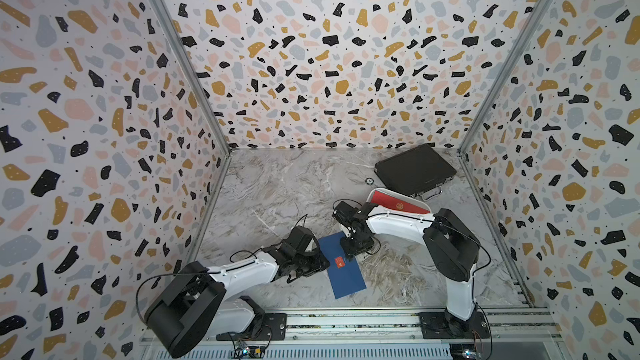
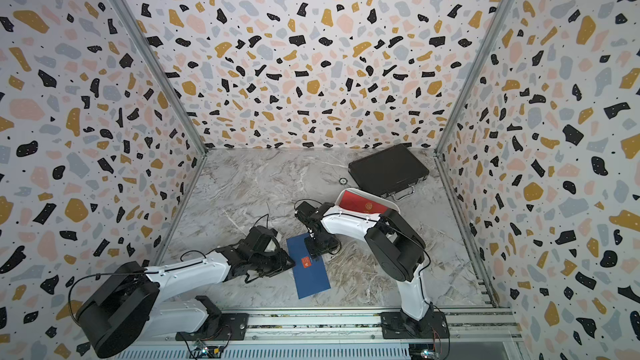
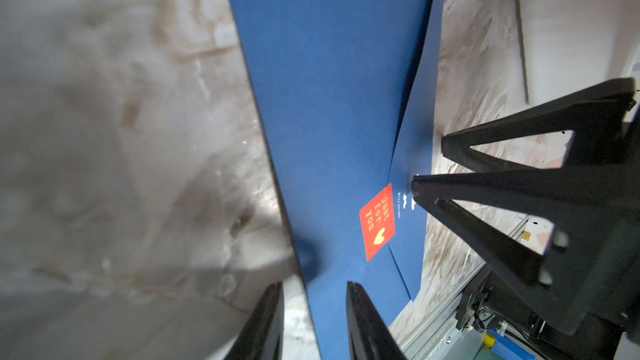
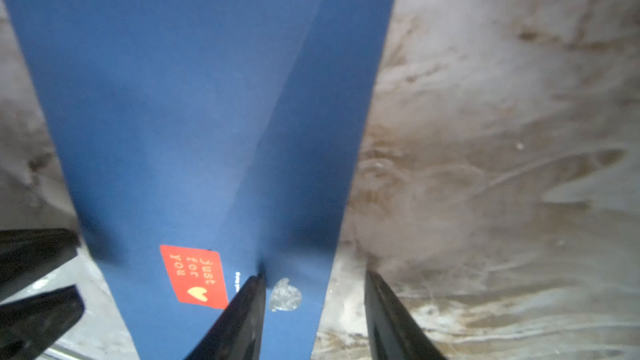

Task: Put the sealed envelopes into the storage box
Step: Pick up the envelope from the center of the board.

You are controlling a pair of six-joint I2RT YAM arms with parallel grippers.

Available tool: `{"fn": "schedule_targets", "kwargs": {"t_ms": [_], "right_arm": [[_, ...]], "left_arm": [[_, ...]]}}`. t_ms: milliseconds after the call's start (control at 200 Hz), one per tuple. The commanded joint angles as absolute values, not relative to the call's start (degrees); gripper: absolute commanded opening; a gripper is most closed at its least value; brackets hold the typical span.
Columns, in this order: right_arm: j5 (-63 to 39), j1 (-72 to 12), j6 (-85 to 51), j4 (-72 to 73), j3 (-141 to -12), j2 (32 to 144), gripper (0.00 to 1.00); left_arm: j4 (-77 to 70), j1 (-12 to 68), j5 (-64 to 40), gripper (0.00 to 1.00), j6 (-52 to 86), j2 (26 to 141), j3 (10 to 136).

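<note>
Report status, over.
Left end effector open, straddling blue envelope edge. Right end effector open, one finger on it. Red envelope in storage box. Nothing blocking seen.

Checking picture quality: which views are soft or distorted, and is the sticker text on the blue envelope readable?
In both top views, sharp, the walls splayed by the wide lens; in the left wrist view, marble table blurred, blue envelope and red sticker crisp, text readable; in the right wrist view, everything slightly soft, text legible, right claw dark and unfocused.

A black briefcase (image 1: 415,167) lies on the marble table (image 1: 277,185), a small disc (image 1: 369,180) beside it.
</note>
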State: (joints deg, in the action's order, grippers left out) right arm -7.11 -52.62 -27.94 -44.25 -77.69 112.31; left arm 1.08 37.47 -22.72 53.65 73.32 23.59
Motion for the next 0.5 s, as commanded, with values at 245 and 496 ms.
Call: {"fn": "schedule_targets", "kwargs": {"t_ms": [245, 496], "right_arm": [[-6.21, -55.28, -30.93, -48.19, -80.68, 115.44, 0.51], [-8.5, -55.81, -32.33, -47.22, -80.95, 115.92, 0.45]], "left_arm": [[-0.83, 38.41, -22.31, 0.35, 54.23, 75.71, 22.5], [-1.69, 38.5, -22.32, 0.34, 54.36, 76.81, 22.42]]}}
